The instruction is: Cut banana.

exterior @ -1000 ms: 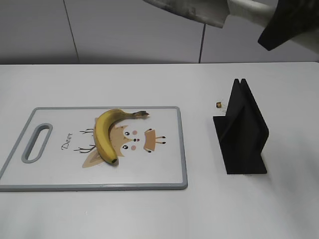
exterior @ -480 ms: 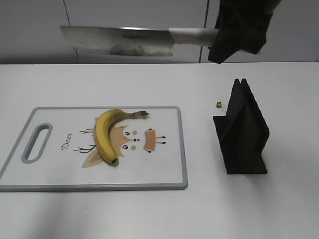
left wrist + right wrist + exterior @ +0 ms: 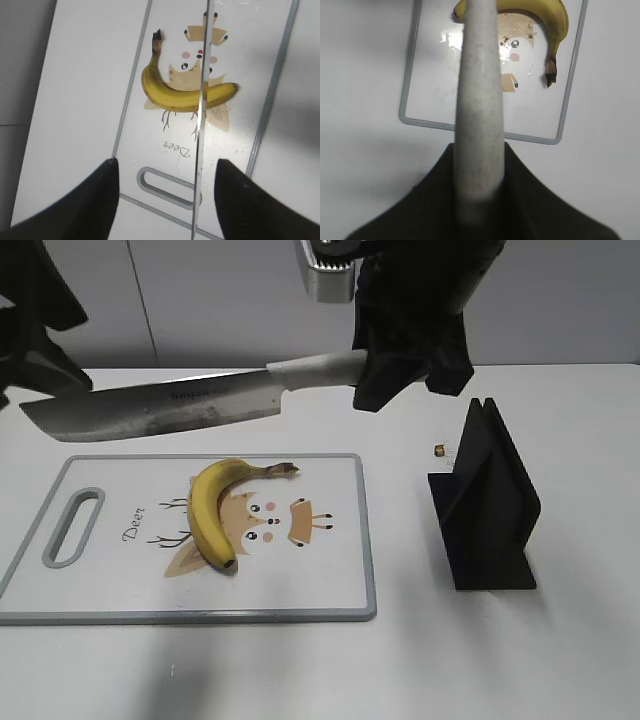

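**White tabletop, cleaver above the banana**

We see the right gripper (image 3: 375,380) clamped on the pale handle of a steel cleaver (image 3: 160,410), held above the yellow curved banana (image 3: 215,510). Banana lies on the grey-rimmed deer-print cutting board (image 3: 345,580). Left gripper (image 3: 165,192) open at the blade's tip end, left of the banana. Black knife stand (image 3: 487,505) right of the banana.

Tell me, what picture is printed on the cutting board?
A cartoon deer face in tan, with the word "Deer", on the board; the exterior view shows it best.
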